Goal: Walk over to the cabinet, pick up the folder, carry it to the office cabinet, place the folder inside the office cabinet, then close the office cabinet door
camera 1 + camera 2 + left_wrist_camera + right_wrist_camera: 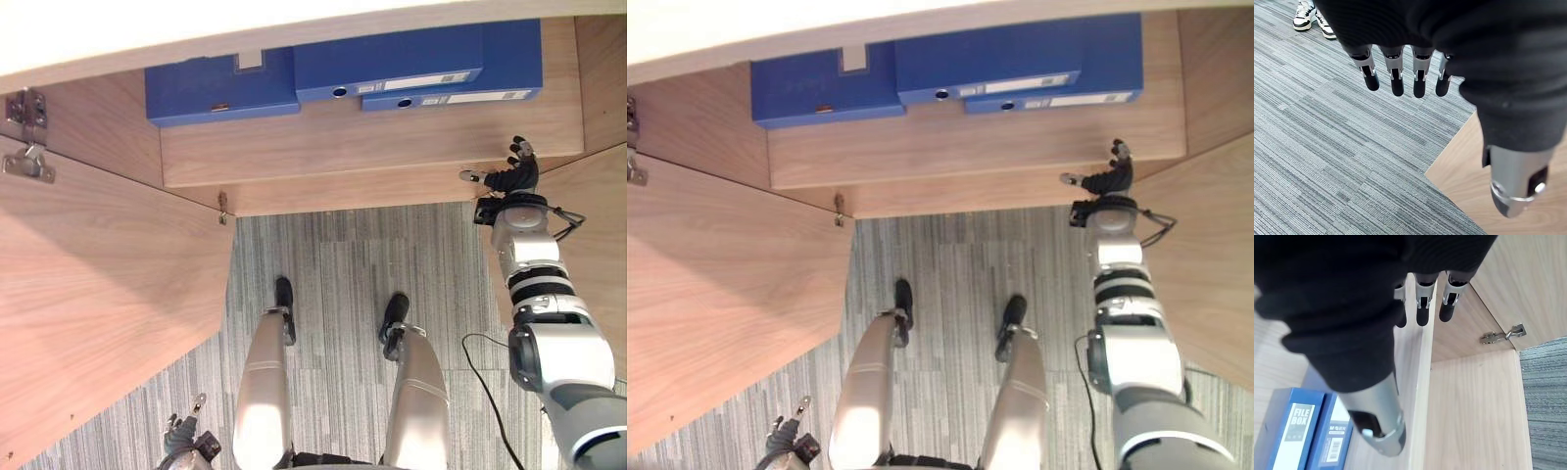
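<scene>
Open cabinet (pixel 372 147) seen from above, with both doors swung outward over grey carpet (pixel 333 264).

Hidden or cut off: the rear parts of three blue folders are covered by the cabinet's pale top board (pixel 196 29). The right folder (pixel 509 59) is also overlapped by the middle folder (pixel 387 64), which lies partly on it. The left hand (pixel 181 436) is cut by the picture's lower edge, well in front of the cabinet beside the left door (pixel 108 294). Which folder is the task's own cannot be told.

Orientation: all three folders lie flat inside the cabinet on its shelf, the left folder (pixel 220 88) just beside the middle one. Their long axes run across the cabinet's width. The labelled spines of the middle and right folders are turned toward the cabinet's open front.

Hands: the right hand (pixel 511 179) is raised at the cabinet's right front corner, by the right door (pixel 598 235). Its fingers (pixel 1446 308) are straight and close together along a pale panel edge, and nothing is grasped; contact with the edge cannot be made out. The left hand's fingers (pixel 1397 83) hang straight, slightly apart, over the carpet and hold nothing. A person's shoes (pixel 1312 22) are seen on the carpet beyond them.
</scene>
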Controlling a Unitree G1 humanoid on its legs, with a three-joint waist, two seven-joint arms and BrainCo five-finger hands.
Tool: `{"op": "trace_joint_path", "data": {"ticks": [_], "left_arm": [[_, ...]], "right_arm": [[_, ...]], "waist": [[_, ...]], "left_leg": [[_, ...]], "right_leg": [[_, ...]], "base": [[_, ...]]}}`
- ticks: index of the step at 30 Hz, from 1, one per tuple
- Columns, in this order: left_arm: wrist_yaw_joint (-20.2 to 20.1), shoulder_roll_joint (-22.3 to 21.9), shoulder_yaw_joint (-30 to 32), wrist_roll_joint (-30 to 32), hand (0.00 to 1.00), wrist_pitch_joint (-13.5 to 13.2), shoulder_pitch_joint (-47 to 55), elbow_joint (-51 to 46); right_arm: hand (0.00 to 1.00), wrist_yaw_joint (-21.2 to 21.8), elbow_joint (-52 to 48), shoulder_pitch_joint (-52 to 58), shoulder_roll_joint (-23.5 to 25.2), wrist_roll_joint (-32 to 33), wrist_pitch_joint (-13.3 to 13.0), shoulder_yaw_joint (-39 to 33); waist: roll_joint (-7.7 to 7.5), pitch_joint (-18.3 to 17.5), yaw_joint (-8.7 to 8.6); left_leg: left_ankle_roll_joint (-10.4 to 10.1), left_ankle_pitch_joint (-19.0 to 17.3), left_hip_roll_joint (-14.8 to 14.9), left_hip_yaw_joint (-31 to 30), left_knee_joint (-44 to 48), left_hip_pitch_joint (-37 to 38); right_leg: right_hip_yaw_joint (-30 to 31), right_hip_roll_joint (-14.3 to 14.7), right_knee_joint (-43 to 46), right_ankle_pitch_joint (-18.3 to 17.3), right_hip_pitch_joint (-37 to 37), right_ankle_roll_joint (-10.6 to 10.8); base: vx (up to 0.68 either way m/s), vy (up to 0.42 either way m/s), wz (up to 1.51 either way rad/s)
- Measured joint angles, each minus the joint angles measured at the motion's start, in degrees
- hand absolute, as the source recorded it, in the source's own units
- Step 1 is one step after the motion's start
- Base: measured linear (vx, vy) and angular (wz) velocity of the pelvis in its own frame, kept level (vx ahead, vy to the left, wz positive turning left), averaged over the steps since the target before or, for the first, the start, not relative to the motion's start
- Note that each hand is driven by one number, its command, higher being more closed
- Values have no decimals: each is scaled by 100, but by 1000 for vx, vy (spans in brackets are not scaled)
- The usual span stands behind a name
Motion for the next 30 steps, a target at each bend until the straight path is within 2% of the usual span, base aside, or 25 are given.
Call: {"op": "trace_joint_path", "data": {"ticks": [4, 6, 8, 10, 15, 22, 25, 30], "left_arm": [[2, 3, -1, -3, 0, -5, -54, 0], [8, 4, -2, -2, 0, -4, -80, 2], [11, 11, -6, 11, 0, -2, -85, 2], [12, 33, -17, 66, 0, -3, -91, 1], [87, 155, -16, 153, 0, -6, -91, 1], [226, 80, 14, 284, 0, -16, -148, -76], [261, -64, 28, 285, 0, -39, -213, -271], [261, -245, 30, 288, 0, -32, -251, -372]], "right_arm": [[0, -154, -958, 1, 128, -140, 9, 101], [0, -258, -1610, 2, 341, -526, 0, 204], [0, -327, -2203, 27, 681, -959, -28, 606], [0, -319, -2368, 26, 964, -1225, -78, 895], [0, -255, -2080, 3, 1735, -1818, -98, 1357], [0, -165, -1014, -684, 2481, -1848, -130, 1715], [0, -146, -732, -1087, 2547, -1820, -152, 1854], [0, -166, -631, -1475, 2519, -1505, -167, 1871]], "waist": [[-3, 2, 3], [-7, 13, 11], [-10, 15, 10], [-7, 16, 24], [7, 23, 283], [73, 42, 471], [115, 47, 569], [118, 45, 600]], "left_leg": [[2, -7, 10, 21, 35, -117], [-1, -46, 71, 33, 111, -173], [-4, -110, 123, 21, 201, -178], [-5, -116, 118, 14, 203, -179], [-8, -119, 87, -55, 192, -199], [-11, -105, -52, -301, 249, -370], [-2, -105, -135, -379, 305, -495], [16, -74, -248, -494, 294, -599]], "right_leg": [[33, 11, 19, 18, -141, 0], [62, 61, 34, 28, -194, -9], [68, 113, 33, 29, -170, -12], [65, 112, 32, 29, -161, -11], [9, 88, 30, 24, -132, -9], [-186, -87, 159, -90, -122, 21], [-314, -203, 303, -182, -178, 24], [-428, -319, 383, -260, -197, 36]], "base": [[7, 24, -5], [22, 22, -13], [26, 27, -11], [17, 30, -1], [-1, 26, 5], [5, 39, 20], [10, 41, 23], [3, 35, 20]]}}
